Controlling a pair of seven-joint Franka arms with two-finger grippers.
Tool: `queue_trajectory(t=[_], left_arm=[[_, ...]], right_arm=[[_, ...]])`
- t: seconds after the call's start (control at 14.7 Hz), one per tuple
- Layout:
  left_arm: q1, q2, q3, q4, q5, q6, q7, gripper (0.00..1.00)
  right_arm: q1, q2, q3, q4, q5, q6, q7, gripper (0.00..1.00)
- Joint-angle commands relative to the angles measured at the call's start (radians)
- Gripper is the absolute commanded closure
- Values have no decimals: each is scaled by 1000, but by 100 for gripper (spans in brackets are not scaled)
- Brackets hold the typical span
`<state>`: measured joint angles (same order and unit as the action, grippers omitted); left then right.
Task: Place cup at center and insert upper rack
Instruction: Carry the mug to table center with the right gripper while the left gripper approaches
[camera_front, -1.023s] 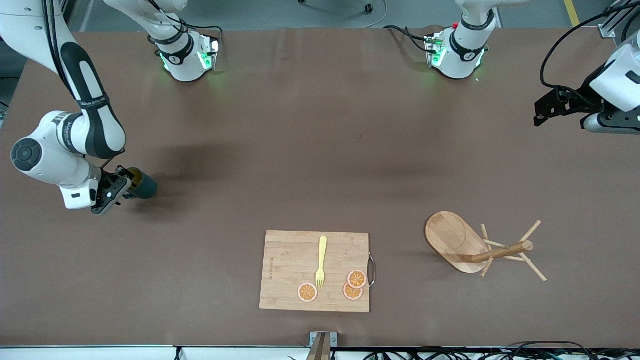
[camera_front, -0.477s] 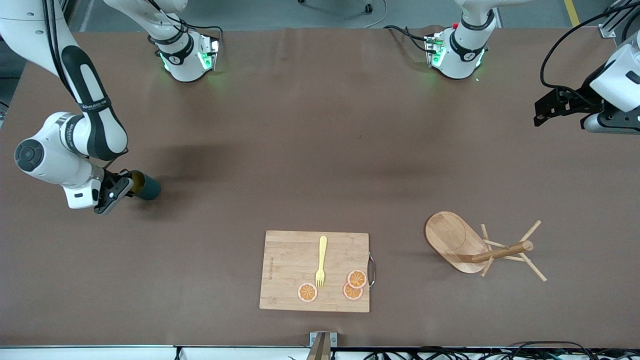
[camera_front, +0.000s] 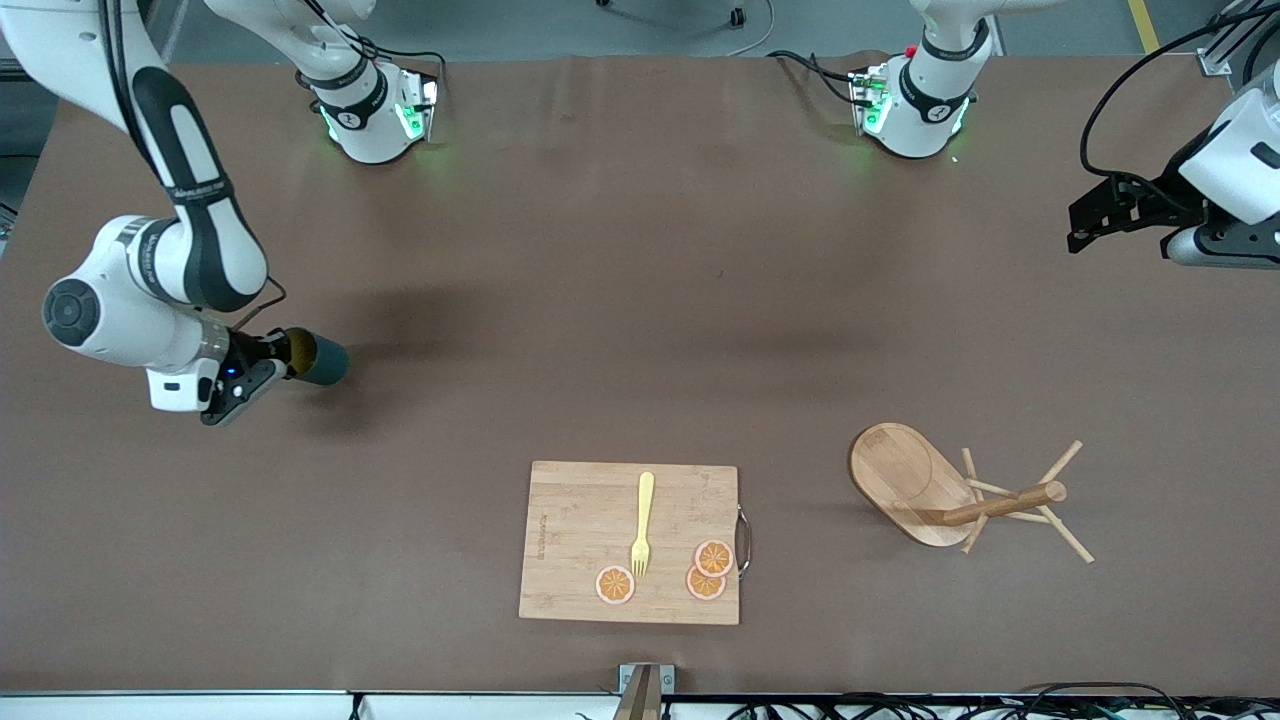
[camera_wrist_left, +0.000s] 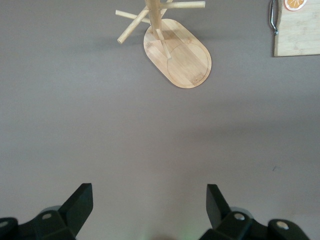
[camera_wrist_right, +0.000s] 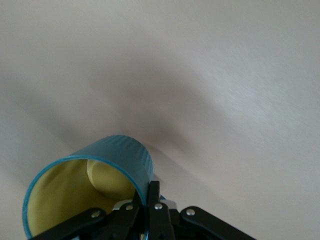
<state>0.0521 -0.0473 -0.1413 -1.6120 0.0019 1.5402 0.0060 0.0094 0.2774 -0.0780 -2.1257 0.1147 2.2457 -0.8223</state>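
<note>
My right gripper (camera_front: 272, 368) is shut on the rim of the cup (camera_front: 318, 360), a dark teal mug held upright above the table at the right arm's end. In the right wrist view the cup (camera_wrist_right: 100, 175) shows its yellow inside, with one finger inside the wall and one outside. The upper rack (camera_front: 955, 492), a light wooden mug tree, stands upright on the table toward the left arm's end. My left gripper (camera_front: 1075, 240) is open and empty, high over the table's end; its wrist view shows the upper rack (camera_wrist_left: 175, 55) below.
A bamboo cutting board (camera_front: 580, 520) lies near the front edge, nearer to the front camera than the table's middle. It carries a yellow fork (camera_front: 643, 522) and three orange slices (camera_front: 706, 568). The board's corner shows in the left wrist view (camera_wrist_left: 300, 35).
My right gripper has carried the cup a little toward the table's middle and away from the front camera. The left arm has not moved.
</note>
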Motion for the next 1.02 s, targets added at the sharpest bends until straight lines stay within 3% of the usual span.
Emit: queue_trajectory(t=[0.0,0.27,0.55,0.95], left_arm=[[0,4,-3,14,6,-9,-4,0],[2,4,-3,14,4,-8,-4,0],[0,4,-3,14,6,-8,-4,0],[-11,14,-4,14,4,6,-30,0]], right_arm=[[96,-69,-3,-26,20,-47,191,100],[309,-92,-2,-4,23,-75,597,100],[579,-69,-3,133,71,-75,1058,100],[826,155,-5,424,77,-72,1599,100]])
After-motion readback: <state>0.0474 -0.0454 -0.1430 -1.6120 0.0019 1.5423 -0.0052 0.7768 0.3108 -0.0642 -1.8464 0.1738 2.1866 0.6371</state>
